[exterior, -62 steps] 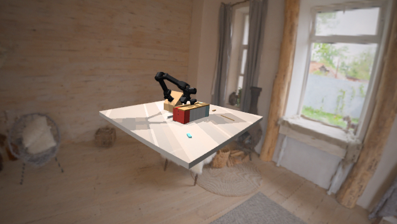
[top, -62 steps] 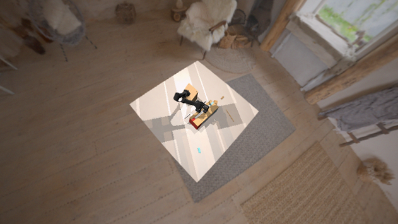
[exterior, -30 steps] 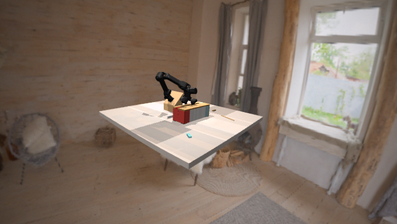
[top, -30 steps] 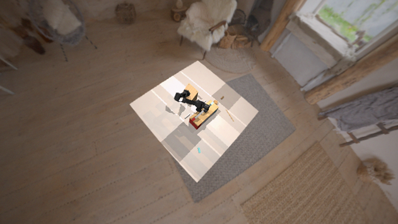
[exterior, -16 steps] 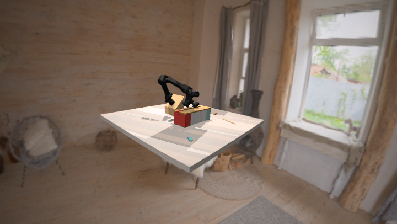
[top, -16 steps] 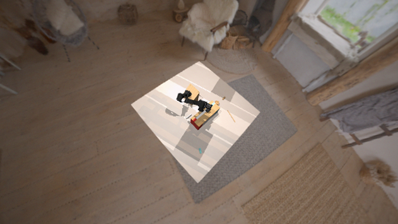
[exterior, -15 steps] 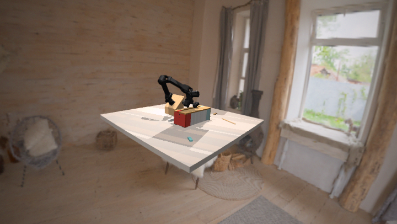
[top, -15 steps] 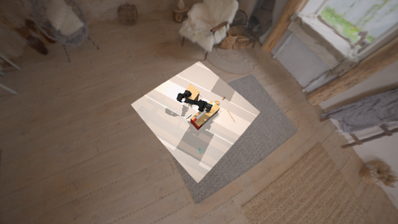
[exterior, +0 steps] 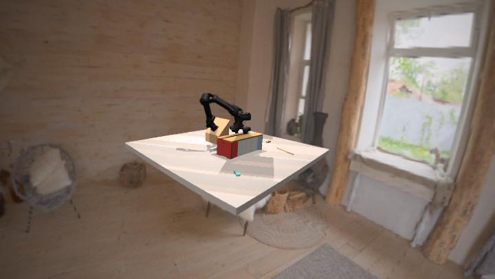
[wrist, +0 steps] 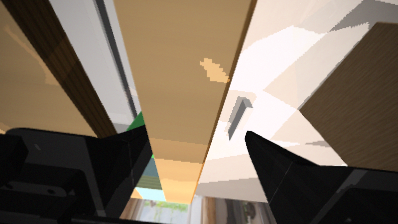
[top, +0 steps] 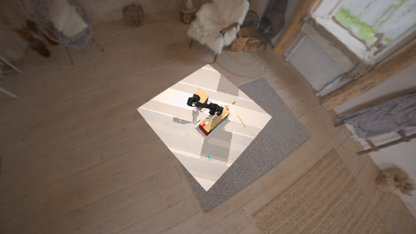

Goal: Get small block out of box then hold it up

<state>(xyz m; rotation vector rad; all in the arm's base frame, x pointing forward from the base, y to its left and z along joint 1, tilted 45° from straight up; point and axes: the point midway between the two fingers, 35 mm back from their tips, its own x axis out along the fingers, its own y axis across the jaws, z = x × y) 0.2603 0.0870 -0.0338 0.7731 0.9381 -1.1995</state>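
The gripper [top: 218,110] [exterior: 241,131] [wrist: 205,129], spread wide and gripping nothing, hangs over the box [top: 210,124] [exterior: 227,148] [wrist: 175,75], inward from every table corner. A turquoise piece [top: 209,157] [exterior: 236,172] lies toward the table's [top: 169,126] [exterior: 194,166] near corner; whether the block is inside, I can't tell.

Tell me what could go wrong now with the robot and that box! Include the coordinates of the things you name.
The gripper [top: 218,110] [exterior: 239,131] [wrist: 205,129] is open, low over the box [top: 207,132] [exterior: 227,148] [wrist: 175,90]. If it comes down carelessly, a finger might bump the box's top and shove it.

The wooden block-shaped thing [top: 200,93] [exterior: 221,126] [wrist: 357,100] stands close by, so a sideways swing might knock it.

I can't make out the small block on the shelf, so a blind push might send it into the closed pocket.
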